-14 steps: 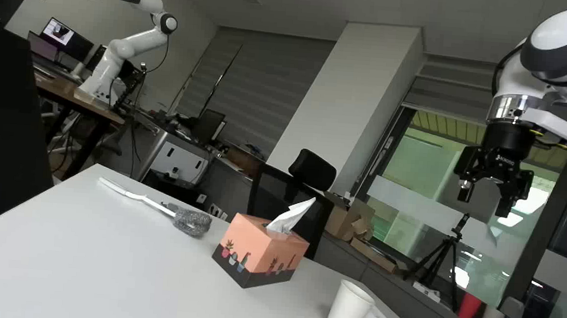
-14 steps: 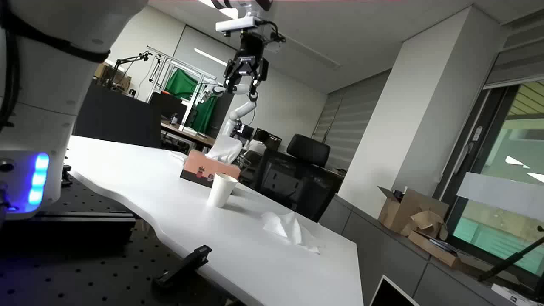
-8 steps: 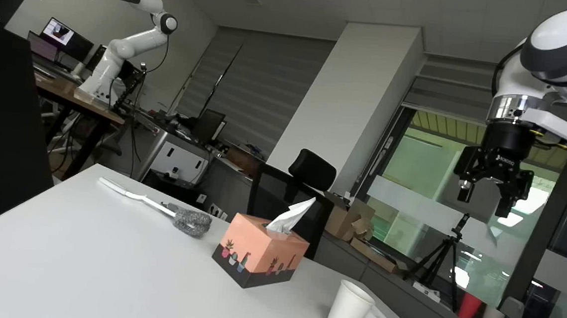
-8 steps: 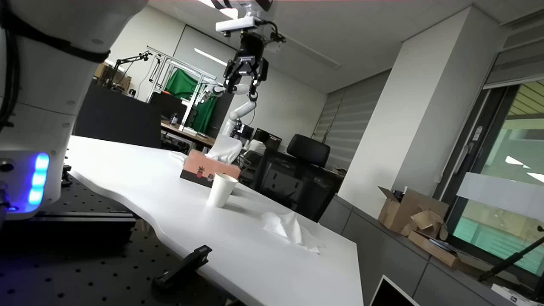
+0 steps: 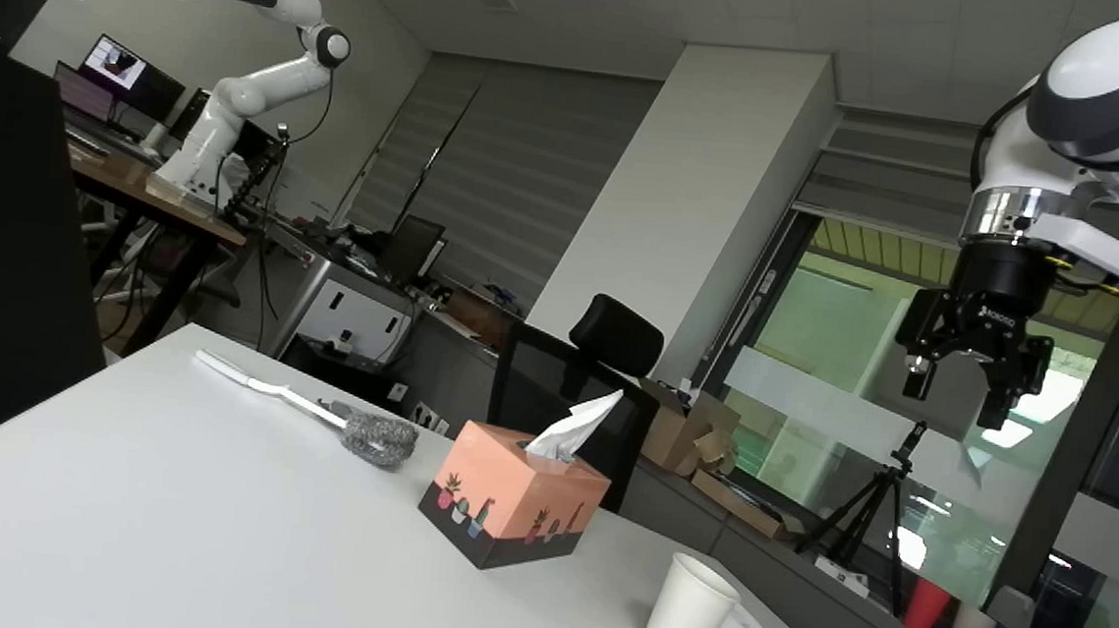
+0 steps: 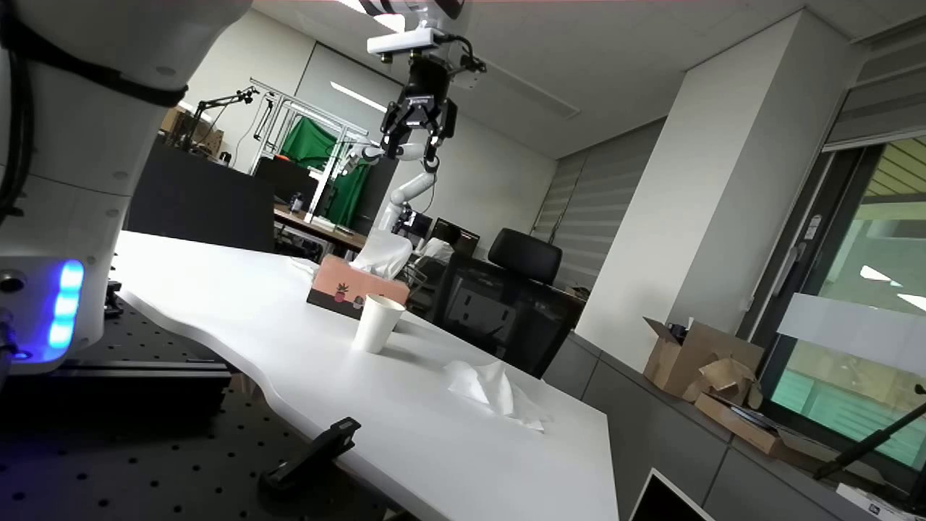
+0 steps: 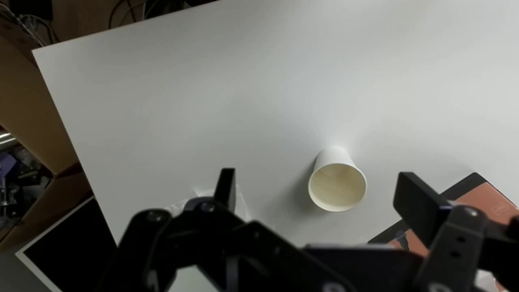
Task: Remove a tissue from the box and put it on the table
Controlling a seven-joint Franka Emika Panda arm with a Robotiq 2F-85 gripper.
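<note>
While the jaws hung wide apart, upper centre in an exterior view, a tissue (image 6: 493, 392) lay on the worktop (image 6: 506, 474), lower right of the box (image 6: 349, 284)

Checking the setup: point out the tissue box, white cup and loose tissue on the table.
Tissue box (image 5: 512, 505), in an exterior view: its printed side.
White cup (image 5: 688, 615), in an exterior view: its outer wall.
Loose tissue (image 6: 493, 393), in an exterior view: its crumpled middle.
</note>
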